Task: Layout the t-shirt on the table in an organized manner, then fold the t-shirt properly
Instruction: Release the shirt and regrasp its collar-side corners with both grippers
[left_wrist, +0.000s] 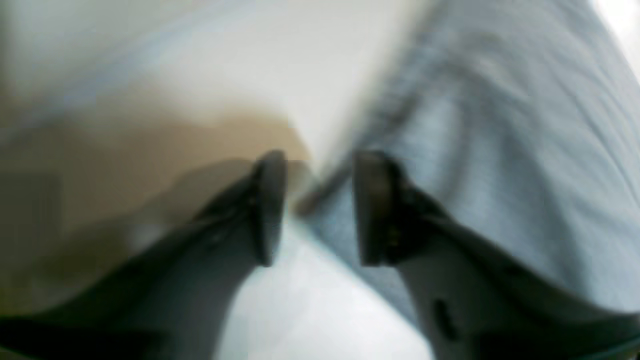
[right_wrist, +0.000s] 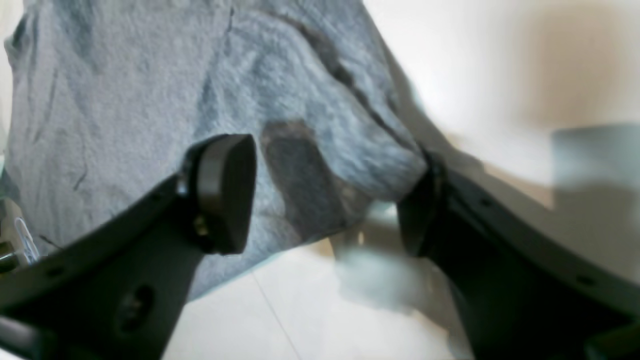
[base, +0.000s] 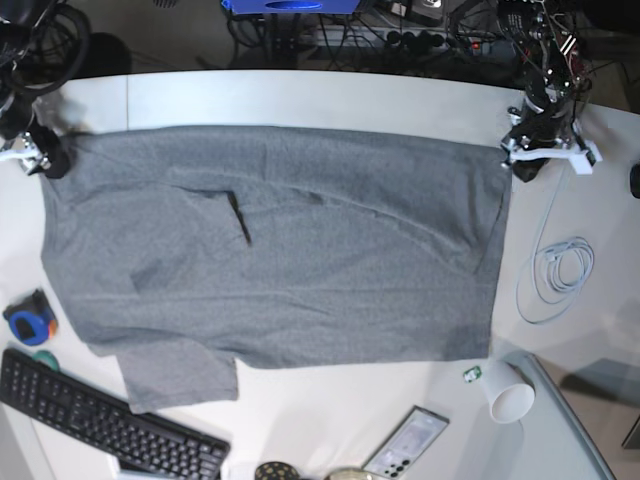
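The grey t-shirt (base: 280, 250) lies spread flat across the white table (base: 300, 95), with one sleeve (base: 175, 375) sticking out at the near left. My left gripper (base: 522, 160) is at the shirt's far right corner. In the blurred left wrist view its jaws (left_wrist: 320, 210) stand apart, and the t-shirt's edge (left_wrist: 500, 150) runs by the right finger. My right gripper (base: 48, 160) is at the far left corner. The right wrist view shows this gripper (right_wrist: 325, 195) wide open, with a loose fold of the t-shirt (right_wrist: 150, 100) between the fingers.
A black keyboard (base: 100, 425) and a blue round object (base: 25, 318) sit at the near left. A white cup (base: 510, 398), a phone (base: 408, 440) and a coiled white cable (base: 560, 275) lie at the right. Cables and electronics crowd the space behind the far edge.
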